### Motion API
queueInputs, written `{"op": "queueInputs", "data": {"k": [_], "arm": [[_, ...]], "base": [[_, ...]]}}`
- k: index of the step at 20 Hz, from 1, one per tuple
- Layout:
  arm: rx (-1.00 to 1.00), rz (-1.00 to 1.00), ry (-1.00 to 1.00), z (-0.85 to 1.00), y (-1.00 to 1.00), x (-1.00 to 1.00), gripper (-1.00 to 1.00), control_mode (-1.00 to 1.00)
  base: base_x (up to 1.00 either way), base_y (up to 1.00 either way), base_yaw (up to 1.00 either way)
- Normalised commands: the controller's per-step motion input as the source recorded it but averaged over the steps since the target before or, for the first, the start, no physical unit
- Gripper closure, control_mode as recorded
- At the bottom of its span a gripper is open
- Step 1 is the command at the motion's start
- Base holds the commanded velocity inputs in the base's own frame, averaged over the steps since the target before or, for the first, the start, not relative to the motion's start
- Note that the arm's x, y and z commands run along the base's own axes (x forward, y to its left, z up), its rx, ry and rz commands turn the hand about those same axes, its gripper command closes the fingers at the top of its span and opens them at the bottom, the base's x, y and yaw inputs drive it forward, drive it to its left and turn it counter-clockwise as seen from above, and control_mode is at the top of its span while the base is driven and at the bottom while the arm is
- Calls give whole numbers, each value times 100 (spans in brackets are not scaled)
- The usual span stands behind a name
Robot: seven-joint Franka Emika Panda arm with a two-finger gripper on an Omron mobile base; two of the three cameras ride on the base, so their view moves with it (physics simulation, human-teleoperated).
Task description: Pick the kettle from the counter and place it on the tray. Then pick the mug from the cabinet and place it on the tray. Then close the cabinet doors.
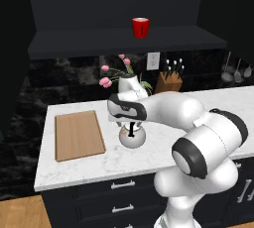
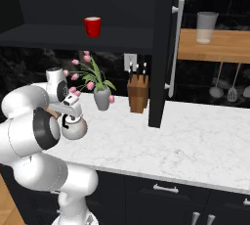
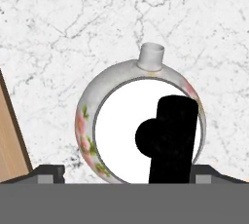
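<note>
One gripper (image 3: 124,172), spread wide, hangs over one kettle (image 3: 140,121); one tray (image 1: 78,134), one mug (image 1: 140,27).

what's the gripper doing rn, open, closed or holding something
Gripper: open, fingertips low on either side of the kettle, right above it; not holding it.

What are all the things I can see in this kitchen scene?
kettle: one, silver-white with black handle, on the counter under the hand
tray: one, light-brown wood, on the counter's left
mug: one, red, on the cabinet shelf
vase of tulips: one, grey with pink flowers, counter back
knife block: one, brown, beside the vase
cabinet doors: two, black, open
glass: one, clear, on wooden shelf
ladles: hanging, silver
gripper: one, over the kettle
</note>
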Motion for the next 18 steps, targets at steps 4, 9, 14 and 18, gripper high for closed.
{"op": "queueInputs", "data": {"k": [4, 9, 14, 18], "arm": [[0, 0, 0, -11, 3, 0, 100, -100], [0, 0, 0, -14, -1, -1, 100, -100], [0, 1, -4, 2, -2, -23, 100, -100], [0, 5, -5, 17, 5, -51, 100, -100]], "base": [[0, 0, 0], [0, 0, 0], [0, 0, 0], [0, 0, 0]]}}
